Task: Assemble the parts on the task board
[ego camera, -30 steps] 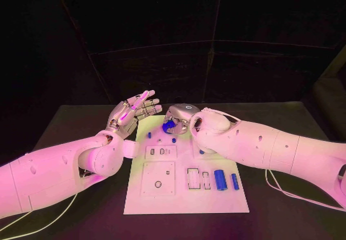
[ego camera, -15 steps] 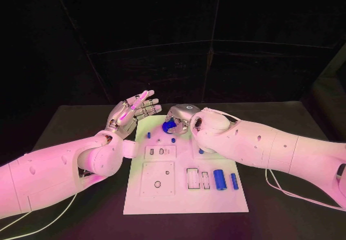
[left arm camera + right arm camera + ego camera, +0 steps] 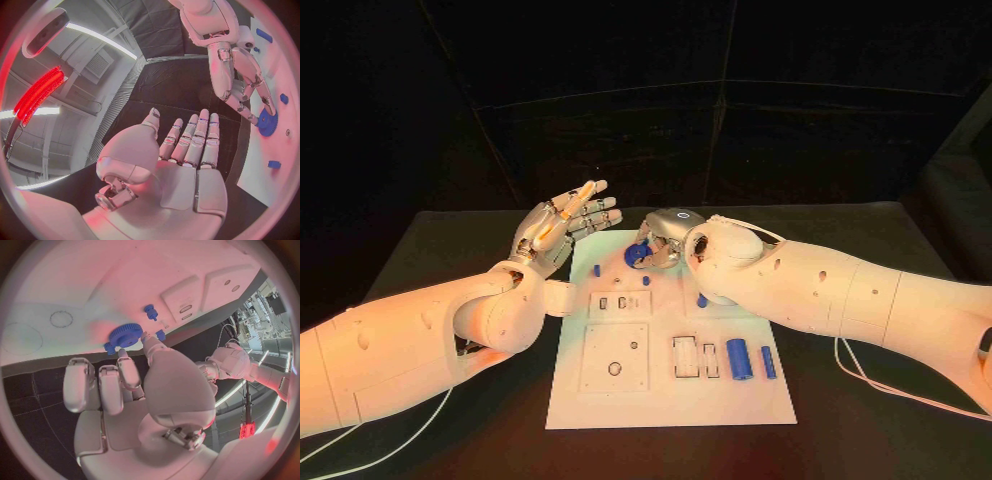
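The white task board point(image 3: 668, 395) lies in the middle of the table. My right hand point(image 3: 664, 235) hovers over the board's far end and pinches a blue gear point(image 3: 636, 255) between thumb and fingertip. The right wrist view shows the gear point(image 3: 125, 334) just above the board, next to a blue peg point(image 3: 150, 312). My left hand point(image 3: 564, 225) is raised beside the board's far left corner, fingers spread and holding nothing. The left wrist view shows that open palm point(image 3: 181, 165) facing the right hand point(image 3: 234, 75) and the gear point(image 3: 267, 122).
Two blue cylinders point(image 3: 738, 358) point(image 3: 767, 361) lie on the board's right side beside rectangular slots point(image 3: 687, 357). Small blue pieces point(image 3: 597, 270) point(image 3: 646, 280) point(image 3: 701, 300) stand near the far end. A square plate with an oval hole point(image 3: 615, 368) sits at near left. Black table surrounds the board.
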Tool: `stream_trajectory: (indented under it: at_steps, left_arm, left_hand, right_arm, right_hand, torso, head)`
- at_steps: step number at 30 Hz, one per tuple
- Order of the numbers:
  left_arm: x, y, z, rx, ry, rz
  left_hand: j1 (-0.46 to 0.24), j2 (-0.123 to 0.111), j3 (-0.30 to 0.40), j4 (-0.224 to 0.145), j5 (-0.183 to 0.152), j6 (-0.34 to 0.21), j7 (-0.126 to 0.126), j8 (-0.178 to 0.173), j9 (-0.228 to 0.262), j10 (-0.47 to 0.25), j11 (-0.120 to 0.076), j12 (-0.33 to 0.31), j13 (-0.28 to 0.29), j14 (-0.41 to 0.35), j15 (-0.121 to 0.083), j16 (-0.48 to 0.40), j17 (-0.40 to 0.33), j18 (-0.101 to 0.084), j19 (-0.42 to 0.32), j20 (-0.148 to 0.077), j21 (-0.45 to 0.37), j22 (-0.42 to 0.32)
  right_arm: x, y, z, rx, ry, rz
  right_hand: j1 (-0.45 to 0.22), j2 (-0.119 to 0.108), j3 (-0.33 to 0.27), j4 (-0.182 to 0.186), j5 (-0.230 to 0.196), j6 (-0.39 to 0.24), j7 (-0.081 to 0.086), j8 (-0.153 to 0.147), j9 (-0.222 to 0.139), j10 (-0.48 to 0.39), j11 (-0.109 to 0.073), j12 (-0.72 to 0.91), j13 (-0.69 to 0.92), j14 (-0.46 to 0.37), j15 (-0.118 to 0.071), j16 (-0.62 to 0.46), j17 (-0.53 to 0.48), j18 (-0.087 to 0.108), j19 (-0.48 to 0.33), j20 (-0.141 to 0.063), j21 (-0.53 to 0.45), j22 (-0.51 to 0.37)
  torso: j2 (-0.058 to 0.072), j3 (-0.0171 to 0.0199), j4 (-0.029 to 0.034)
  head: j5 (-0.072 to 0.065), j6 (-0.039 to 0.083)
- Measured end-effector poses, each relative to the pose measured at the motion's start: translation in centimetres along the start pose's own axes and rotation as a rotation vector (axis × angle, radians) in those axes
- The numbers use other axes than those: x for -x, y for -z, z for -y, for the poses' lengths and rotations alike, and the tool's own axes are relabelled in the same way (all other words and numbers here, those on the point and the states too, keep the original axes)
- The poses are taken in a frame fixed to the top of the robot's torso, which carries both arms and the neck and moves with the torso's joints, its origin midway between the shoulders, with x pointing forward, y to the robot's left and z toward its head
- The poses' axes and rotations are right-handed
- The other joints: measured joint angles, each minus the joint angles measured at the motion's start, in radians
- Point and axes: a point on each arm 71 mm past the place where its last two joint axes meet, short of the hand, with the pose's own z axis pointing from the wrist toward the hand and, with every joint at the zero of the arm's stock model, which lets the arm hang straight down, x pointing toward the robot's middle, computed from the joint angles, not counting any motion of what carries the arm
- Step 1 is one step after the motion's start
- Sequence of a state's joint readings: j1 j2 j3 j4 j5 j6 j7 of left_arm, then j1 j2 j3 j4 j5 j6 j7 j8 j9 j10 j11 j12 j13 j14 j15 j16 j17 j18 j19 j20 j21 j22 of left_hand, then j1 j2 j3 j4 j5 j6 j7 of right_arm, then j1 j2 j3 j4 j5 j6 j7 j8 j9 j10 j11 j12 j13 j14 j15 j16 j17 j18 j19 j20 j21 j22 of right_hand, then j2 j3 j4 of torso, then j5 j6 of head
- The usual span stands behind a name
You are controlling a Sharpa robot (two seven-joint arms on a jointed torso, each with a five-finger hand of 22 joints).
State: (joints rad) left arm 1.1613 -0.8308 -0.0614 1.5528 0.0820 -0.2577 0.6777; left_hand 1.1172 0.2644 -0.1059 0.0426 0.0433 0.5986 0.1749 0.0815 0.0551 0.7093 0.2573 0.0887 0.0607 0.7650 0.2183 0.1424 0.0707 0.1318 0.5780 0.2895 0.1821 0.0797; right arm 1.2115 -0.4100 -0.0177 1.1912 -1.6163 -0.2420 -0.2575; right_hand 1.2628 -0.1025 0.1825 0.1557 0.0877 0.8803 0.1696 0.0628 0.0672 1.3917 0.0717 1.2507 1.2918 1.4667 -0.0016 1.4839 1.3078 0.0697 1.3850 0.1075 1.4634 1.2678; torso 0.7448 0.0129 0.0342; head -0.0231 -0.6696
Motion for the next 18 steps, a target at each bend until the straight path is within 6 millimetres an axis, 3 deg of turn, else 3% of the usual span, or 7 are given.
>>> stream_trajectory:
  at_steps: [4,9,13,18]
  left_arm:
    - [0.0,0.0,0.0,0.000,0.000,0.001]
    - [0.2,0.1,0.1,0.000,-0.003,0.004]
    - [0.5,0.1,0.1,-0.001,-0.006,0.009]
    - [0.9,0.2,0.2,-0.001,-0.012,0.017]
  left_hand:
    - [0.000,0.000,0.000,0.000,0.000,0.000,0.000,0.000,0.000,0.000,0.000,0.000,0.000,0.000,0.000,0.000,0.000,0.000,0.000,0.000,0.000,0.000]
    - [0.000,0.000,0.000,0.000,0.000,0.000,0.000,0.000,0.000,0.000,0.000,0.000,0.000,0.000,0.000,-0.004,0.000,0.000,0.000,0.000,0.000,0.000]
    - [0.000,0.000,0.000,0.000,0.000,0.000,0.000,0.000,0.000,0.000,0.000,0.000,0.000,0.000,0.000,-0.004,0.000,0.000,0.000,0.000,0.000,-0.001]
    - [0.000,0.000,0.003,-0.003,0.000,0.000,0.000,0.000,0.000,0.000,0.000,0.000,0.000,0.000,0.000,-0.004,0.000,0.000,0.000,0.000,0.000,-0.001]
  right_arm:
    - [0.3,0.3,0.5,0.002,-0.015,0.028]
    - [1.3,1.5,1.6,0.059,-0.079,0.131]
    - [2.3,3.4,3.9,0.086,-0.151,0.195]
    - [3.6,6.2,8.6,0.045,-0.260,0.215]
  right_hand:
    - [-0.007,0.007,-0.014,0.014,0.006,0.012,-0.002,0.000,0.002,0.004,0.004,0.009,0.006,0.000,0.000,0.000,0.000,0.000,0.003,0.003,0.000,0.008]
    - [0.037,0.031,-0.013,-0.005,0.068,0.012,-0.002,0.000,0.002,0.004,0.004,0.003,0.000,0.000,0.000,0.000,0.000,0.000,0.004,0.003,0.000,0.005]
    - [0.073,0.028,-0.015,-0.025,0.091,0.029,-0.006,0.004,0.002,0.003,0.003,0.003,-0.002,0.000,0.000,0.000,0.000,0.000,0.004,0.003,0.000,0.002]
    - [0.106,0.019,-0.021,-0.051,0.103,0.045,-0.009,0.010,0.004,0.000,0.000,0.003,0.001,0.000,0.000,-0.004,0.000,0.000,0.004,0.003,0.000,0.000]
  torso:
    - [0.000,0.0001,-0.0003]
    - [-0.001,0.0004,-0.0017]
    - [-0.002,0.0005,-0.0042]
    - [-0.003,0.0005,-0.0115]
  head:
    - [0.000,0.002]
    - [-0.001,0.006]
    - [-0.001,0.014]
    - [-0.005,0.021]
